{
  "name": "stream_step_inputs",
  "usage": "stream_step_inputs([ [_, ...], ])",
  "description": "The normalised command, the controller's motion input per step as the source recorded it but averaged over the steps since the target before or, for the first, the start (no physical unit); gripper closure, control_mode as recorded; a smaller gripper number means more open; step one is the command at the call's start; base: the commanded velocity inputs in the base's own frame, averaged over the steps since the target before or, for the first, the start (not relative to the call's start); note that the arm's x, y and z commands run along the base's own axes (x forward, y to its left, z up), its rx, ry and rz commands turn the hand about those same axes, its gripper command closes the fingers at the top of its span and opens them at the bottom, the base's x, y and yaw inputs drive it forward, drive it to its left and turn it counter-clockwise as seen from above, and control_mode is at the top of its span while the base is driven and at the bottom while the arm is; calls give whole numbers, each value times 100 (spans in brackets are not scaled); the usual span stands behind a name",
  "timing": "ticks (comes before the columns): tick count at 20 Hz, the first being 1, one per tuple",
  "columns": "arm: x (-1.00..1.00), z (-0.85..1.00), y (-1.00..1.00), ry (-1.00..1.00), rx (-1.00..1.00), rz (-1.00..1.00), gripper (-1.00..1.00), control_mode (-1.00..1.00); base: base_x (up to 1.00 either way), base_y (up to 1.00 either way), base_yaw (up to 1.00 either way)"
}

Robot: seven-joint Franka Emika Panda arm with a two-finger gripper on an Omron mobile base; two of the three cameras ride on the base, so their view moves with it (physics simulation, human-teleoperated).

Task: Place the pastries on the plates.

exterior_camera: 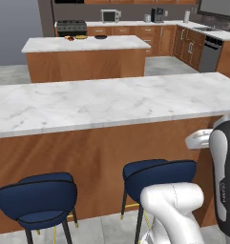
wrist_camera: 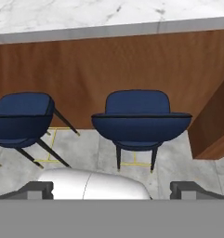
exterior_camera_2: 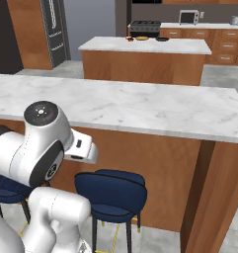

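The plates lie far off on the back island: a golden-yellow plate (exterior_camera: 80,36) (exterior_camera_2: 141,38) and a dark plate (exterior_camera: 100,36) (exterior_camera_2: 162,39) to its right. Just left of the yellow plate in both base views sits a small dark reddish thing (exterior_camera: 68,38) (exterior_camera_2: 129,38), likely a pastry, too small to tell for sure. My gripper (wrist_camera: 113,189) hangs low in front of the near counter, facing its wooden side and the stools. It is open, its fingertips (wrist_camera: 39,188) wide apart with nothing between them.
A long marble counter (exterior_camera: 111,102) with a wooden front stands between me and the island (exterior_camera: 85,45). Two navy stools (exterior_camera: 157,174) (exterior_camera: 37,193) stand under it. Behind the island are cabinets, a stove (exterior_camera: 71,26), a microwave (exterior_camera: 110,16) and a dishwasher (exterior_camera: 210,53).
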Motion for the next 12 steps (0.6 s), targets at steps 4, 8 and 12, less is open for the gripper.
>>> stream_step_inputs([
  [4, 12, -4, 0, 0, 0, 0, -100, -100, 0, 0, 0],
  [8, 0, 0, 0, 0, 0, 0, -100, 100, -9, 0, 0],
  [12, 0, 0, 0, 0, 0, 0, -100, 100, -68, 0, 0],
])
